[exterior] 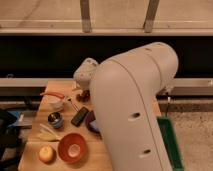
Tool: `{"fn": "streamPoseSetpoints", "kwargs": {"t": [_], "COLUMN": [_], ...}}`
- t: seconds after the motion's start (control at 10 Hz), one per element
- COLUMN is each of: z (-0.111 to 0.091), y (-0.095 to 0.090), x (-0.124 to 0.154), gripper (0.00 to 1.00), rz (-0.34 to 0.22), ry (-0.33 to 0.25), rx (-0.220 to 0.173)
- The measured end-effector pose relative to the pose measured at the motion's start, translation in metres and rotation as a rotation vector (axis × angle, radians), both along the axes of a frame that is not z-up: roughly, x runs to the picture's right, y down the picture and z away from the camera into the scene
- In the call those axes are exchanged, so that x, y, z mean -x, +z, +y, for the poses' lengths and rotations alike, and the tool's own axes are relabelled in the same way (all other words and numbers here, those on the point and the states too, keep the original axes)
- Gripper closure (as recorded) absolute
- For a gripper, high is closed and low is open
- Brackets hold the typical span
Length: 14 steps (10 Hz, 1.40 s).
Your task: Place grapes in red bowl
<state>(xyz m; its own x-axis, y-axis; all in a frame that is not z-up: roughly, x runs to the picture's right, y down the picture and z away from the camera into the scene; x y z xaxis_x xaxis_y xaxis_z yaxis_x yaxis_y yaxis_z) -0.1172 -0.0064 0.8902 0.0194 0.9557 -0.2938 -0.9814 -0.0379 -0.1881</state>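
The grapes [85,94] are a small dark red-brown bunch at the back of the wooden table [35,150], partly hidden by my arm. The gripper [82,85] sits at the end of the white arm, well above the grapes. The red bowl [72,147] is orange-red with a pale spot inside. It stands empty at the table's front, well in front of the gripper.
A yellow-orange fruit [46,153] lies left of the red bowl. A dark purple bowl [91,121] is mostly hidden by the arm. A dark flat item [79,116], a small can [55,119], a white dish [54,101] and a green tray [170,145] are around.
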Motion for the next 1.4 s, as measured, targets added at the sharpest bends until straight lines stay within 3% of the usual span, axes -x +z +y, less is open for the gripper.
{"fn": "streamPoseSetpoints", "kwargs": {"t": [0.3,0.6,1.1,1.4], "z": [-0.007,-0.006,0.020,0.033], "y": [0.060,0.086,0.083,0.076], "x": [0.005,0.000,-0.024,-0.021], "gripper": [0.20,0.20,0.22,0.51], "rz": [0.044,0.093,0.159,0.141], "ry": [-0.040,-0.058,-0.073,-0.107], "rx": [0.099,0.165,0.263,0.298]}}
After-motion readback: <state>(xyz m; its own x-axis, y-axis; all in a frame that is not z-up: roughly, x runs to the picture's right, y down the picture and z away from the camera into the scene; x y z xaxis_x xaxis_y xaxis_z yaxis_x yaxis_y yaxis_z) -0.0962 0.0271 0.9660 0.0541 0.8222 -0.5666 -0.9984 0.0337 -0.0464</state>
